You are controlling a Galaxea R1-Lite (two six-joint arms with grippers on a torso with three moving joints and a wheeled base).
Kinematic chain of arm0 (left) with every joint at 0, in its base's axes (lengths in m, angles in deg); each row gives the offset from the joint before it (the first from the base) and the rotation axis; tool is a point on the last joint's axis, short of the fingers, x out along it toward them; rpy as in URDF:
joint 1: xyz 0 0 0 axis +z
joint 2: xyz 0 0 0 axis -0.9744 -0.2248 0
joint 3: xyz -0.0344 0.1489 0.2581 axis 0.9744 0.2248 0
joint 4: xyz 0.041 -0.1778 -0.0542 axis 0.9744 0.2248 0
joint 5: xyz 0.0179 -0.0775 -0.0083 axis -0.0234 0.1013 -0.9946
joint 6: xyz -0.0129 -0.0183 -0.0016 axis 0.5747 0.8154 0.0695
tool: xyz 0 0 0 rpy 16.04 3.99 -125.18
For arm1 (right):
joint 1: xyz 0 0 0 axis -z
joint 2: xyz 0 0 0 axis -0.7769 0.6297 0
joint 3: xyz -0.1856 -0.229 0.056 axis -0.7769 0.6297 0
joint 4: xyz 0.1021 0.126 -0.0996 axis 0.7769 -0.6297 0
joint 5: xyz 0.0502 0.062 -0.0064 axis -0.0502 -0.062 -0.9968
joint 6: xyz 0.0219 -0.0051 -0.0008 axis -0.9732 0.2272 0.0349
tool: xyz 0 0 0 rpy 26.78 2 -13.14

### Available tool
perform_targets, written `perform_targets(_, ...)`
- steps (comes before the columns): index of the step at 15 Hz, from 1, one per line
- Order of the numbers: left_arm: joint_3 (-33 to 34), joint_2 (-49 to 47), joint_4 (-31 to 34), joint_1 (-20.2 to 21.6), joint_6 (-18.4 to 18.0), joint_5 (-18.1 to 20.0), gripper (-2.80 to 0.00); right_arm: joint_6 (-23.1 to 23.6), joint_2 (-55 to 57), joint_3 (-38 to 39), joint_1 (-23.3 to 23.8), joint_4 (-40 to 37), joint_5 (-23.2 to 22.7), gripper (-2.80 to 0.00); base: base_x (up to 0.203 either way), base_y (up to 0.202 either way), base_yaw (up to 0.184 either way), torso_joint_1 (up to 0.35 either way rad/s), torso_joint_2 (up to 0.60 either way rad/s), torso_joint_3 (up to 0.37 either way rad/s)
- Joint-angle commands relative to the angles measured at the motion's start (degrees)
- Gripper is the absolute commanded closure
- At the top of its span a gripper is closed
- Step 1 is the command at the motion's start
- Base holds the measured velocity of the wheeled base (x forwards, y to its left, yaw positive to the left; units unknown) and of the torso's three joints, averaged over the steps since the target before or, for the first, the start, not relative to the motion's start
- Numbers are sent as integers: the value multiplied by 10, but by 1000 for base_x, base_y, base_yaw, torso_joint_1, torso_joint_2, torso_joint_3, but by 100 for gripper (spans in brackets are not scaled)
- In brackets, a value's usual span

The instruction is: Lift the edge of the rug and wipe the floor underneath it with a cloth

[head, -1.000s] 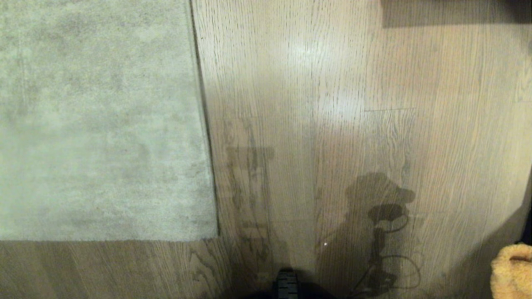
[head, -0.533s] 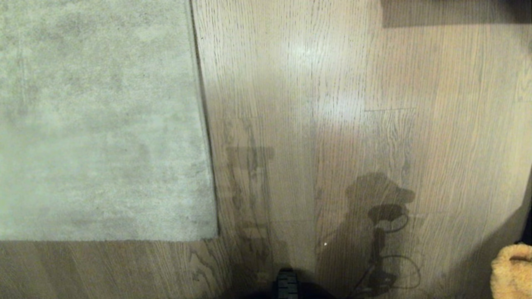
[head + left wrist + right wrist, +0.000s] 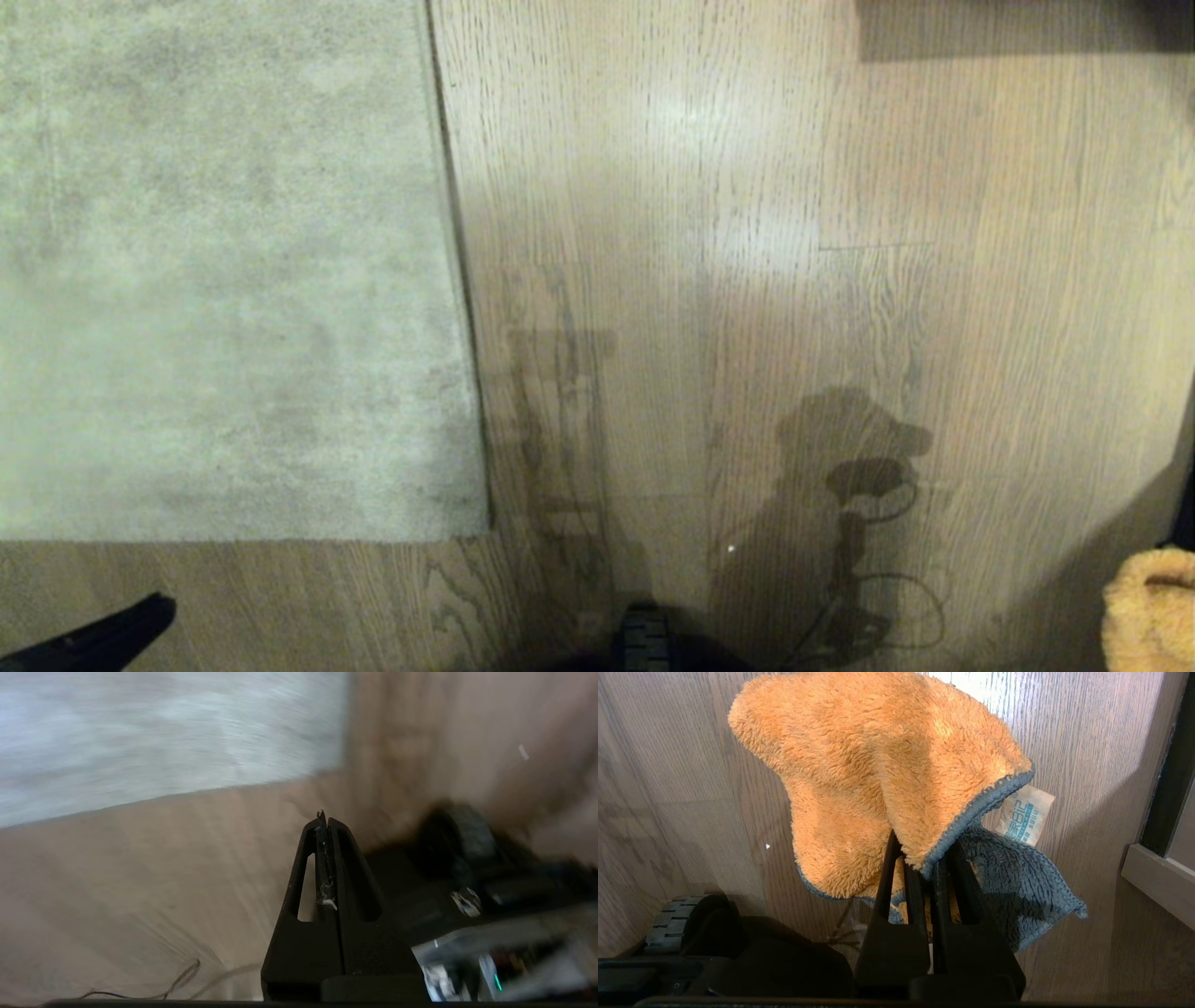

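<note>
Rug edge lies flat on the floor, running away from the robot on its left side, with the rug's near border across the lower left of the head view. Nothing has lifted it yet. One thing is new: the left gripper has just poked into the bottom left corner of the head view, where a moment ago there was only bare wood. Its fingers are pressed together with nothing between them, and it hangs over the floor near the rug's near border, not touching it. That likely means the lifting step is starting. To grab the rug it will need to open first. The right gripper is clamped on the orange cloth, held low on the robot's right, well apart from the rug, ready for wiping.
</note>
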Motion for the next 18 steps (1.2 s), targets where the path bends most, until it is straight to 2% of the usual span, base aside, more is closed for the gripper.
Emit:
perform_targets(1,-16,-172,-42,-61,0,1,0,0,1,0,0,0,0,0,0,0,0,0,0,0)
perform_targets(5,-24,-336,-175,-152,3,-1,0,0,1,0,0,0,0,0,0,0,0,0,0,0)
perform_targets(7,-35,-399,-234,-180,6,-6,0,0,1,0,0,0,0,0,0,0,0,0,0,0)
perform_targets(11,-92,-472,-262,-212,6,-44,0,0,1,0,0,0,0,0,0,0,0,0,0,0)
perform_targets(12,-104,-484,-262,-216,6,-50,-280,0,1,0,0,0,0,0,0,0,0,0,0,0)
perform_targets(13,-120,-496,-261,-220,3,-64,-280,0,1,0,0,0,0,0,0,0,0,0,0,0)
perform_targets(14,-143,-513,-258,-225,-5,-96,-280,0,1,0,0,0,0,0,0,0,0,0,0,0)
perform_targets(18,-202,-587,-255,-248,-48,-250,-280,0,1,0,0,0,0,0,0,0,0,0,0,0)
